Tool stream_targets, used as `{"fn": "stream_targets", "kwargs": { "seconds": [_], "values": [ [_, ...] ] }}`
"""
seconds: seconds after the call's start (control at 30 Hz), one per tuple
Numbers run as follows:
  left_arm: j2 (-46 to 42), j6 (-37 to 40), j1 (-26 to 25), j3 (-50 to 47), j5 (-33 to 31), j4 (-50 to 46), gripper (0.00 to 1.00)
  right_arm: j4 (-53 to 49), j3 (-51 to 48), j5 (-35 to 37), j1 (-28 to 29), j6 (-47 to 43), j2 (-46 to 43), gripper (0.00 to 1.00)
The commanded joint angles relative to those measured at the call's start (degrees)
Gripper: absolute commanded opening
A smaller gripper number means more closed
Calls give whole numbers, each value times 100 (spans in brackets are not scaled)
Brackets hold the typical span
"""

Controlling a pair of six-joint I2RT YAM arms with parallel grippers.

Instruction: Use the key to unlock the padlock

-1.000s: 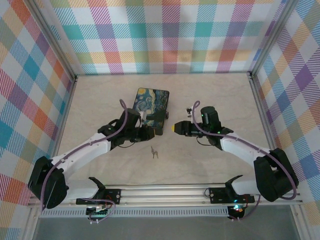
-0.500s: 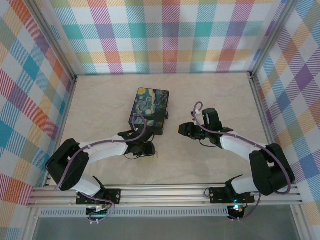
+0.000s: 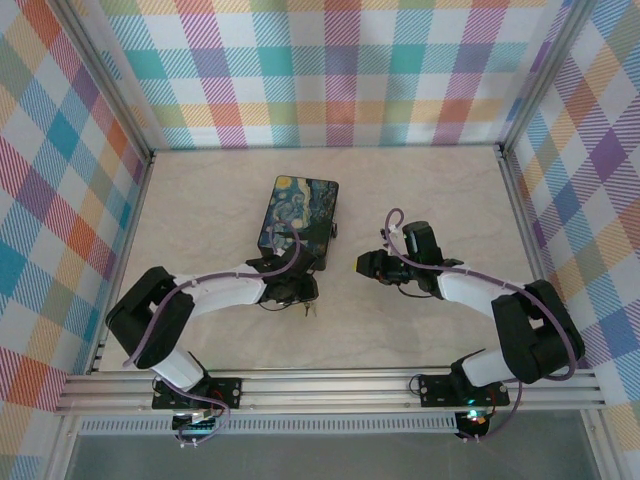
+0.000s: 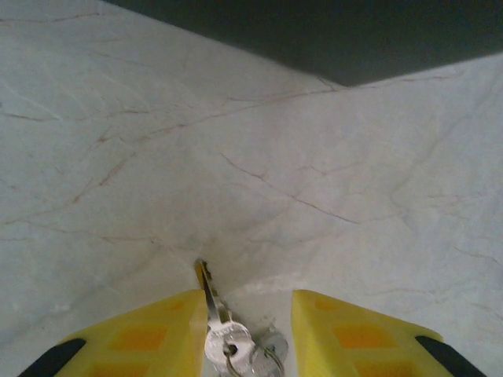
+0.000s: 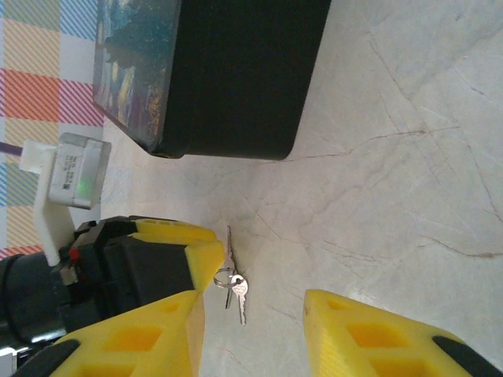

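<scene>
Left gripper (image 4: 251, 305): jaws apart, low astride the key (image 4: 214, 308), which lies flat on the table (image 4: 354, 157) just beside one yellow finger, blade toward the box (image 4: 354, 39). It is best closed squarely on the head with the blade left free, since so thin a piece may slip or pivot. Right gripper (image 5: 251, 318): jaws apart, empty, facing the key with bare table around it. Box edge close ahead, and the padlock (image 3: 334, 231) is probably the small dark piece at the box's right edge, too small to confirm.

The thin grey key (image 4: 217, 316) lies flat on the marbled tabletop (image 4: 314, 196), ring attached.
</scene>
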Motion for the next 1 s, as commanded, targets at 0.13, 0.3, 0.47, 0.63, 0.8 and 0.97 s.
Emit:
{"fn": "stream_targets", "kwargs": {
  "seconds": [0.13,0.3,0.47,0.63,0.8,0.97],
  "values": [
    [341,-14,-171,321,-682,-554,31,211,-81,-203,28,41,46,38],
    [573,-152,-548,568,-1004,-992,30,194,-64,-211,29,41,20,38],
    [676,-391,-743,648,-1166,-1233,29,191,-51,-214,29,49,19,37],
    [845,-487,-810,747,-1355,-1515,25,184,-54,-229,29,59,3,37],
    [1087,-550,-810,779,-1283,-1417,15,99,10,-254,30,44,2,37],
    [1090,-559,-810,944,-1317,-1495,1,-70,132,-260,29,-53,-40,37]
  ]
}}
